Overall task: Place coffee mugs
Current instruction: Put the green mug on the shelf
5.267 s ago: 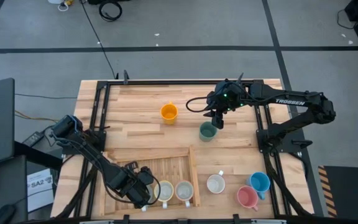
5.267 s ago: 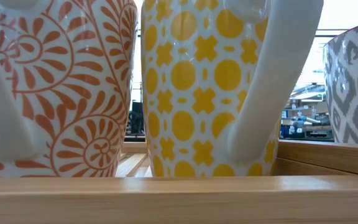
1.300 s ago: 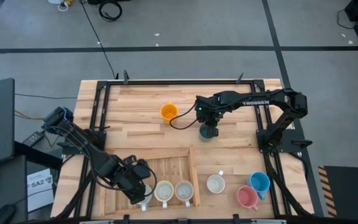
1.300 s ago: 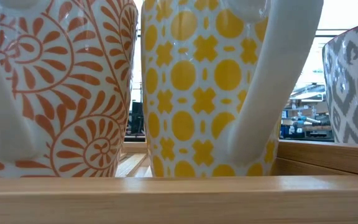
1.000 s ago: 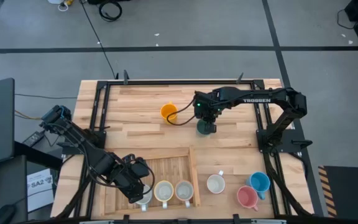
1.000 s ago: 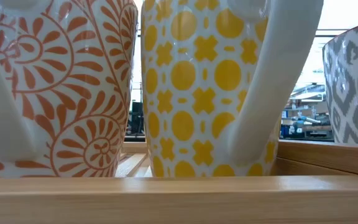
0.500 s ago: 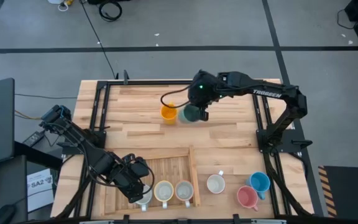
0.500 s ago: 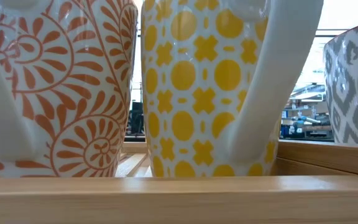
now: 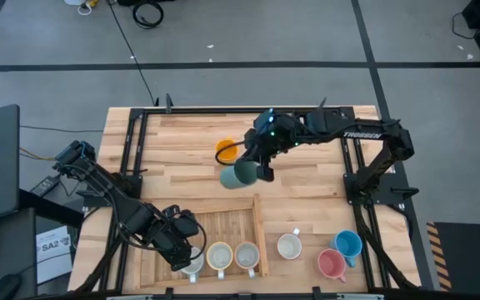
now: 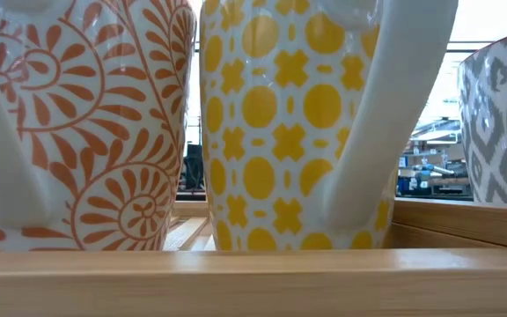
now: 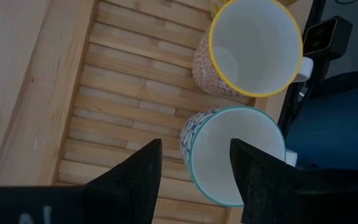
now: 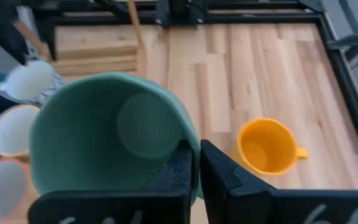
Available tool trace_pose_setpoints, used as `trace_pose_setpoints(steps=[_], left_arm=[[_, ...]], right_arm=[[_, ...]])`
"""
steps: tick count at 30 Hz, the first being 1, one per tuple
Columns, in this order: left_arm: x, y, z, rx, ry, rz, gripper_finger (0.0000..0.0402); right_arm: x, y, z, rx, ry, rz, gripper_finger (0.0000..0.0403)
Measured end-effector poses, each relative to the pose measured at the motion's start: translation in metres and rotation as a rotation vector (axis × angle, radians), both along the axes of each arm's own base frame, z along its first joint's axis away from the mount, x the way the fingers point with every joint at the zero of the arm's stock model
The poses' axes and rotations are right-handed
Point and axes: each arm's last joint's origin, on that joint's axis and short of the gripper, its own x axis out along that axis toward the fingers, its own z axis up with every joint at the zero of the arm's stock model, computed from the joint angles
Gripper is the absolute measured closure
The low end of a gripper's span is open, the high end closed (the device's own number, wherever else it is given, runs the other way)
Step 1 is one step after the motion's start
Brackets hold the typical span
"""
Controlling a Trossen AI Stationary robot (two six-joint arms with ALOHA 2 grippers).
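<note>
A: Since the earlier frame, right gripper (image 9: 254,171) lifted the dark green mug (image 9: 238,175) and carried it mid-worktop, toward the wooden tray (image 9: 223,218); fingers clamp its rim wall. Left gripper (image 11: 191,174) hovers over the tray's near-left corner, fingers spread, holding nothing.

B: Handling?

A: Likely glazed ceramic: rigid, slick, chippable. Rim pinch works.

B: Count?

A: Eight: green, orange mug (image 9: 226,151), blue mug (image 9: 348,244), pink mug (image 9: 332,264), one pale mug (image 9: 289,246) loose, three pale in the tray.

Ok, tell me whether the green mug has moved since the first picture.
Yes. The green mug, clamped in the right gripper, has left its spot right of the orange mug and now hangs nearer the wooden tray.
</note>
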Motion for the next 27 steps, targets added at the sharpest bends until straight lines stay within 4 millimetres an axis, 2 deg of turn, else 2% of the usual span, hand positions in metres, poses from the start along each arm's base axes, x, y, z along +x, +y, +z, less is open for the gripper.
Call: trace_pose_setpoints(steps=[6, 15, 19, 27], left_arm=[[0.000, 0.000, 0.000, 0.002, 0.004, 0.000, 0.0205], [-0.001, 0.001, 0.000, 0.006, 0.008, 0.000, 0.0205], [-0.001, 0.001, 0.000, 0.006, 0.008, 0.000, 0.0205], [-0.001, 0.001, 0.000, 0.006, 0.008, 0.000, 0.0205]], right_arm=[[0.012, 0.023, -0.011, 0.037, 0.024, 0.034, 0.0384], [0.045, 0.054, -0.061, 0.080, 0.166, 0.126, 0.0384], [0.060, 0.060, -0.081, 0.082, 0.220, 0.139, 0.0384], [0.083, 0.064, -0.101, 0.103, 0.314, 0.158, 0.0383]])
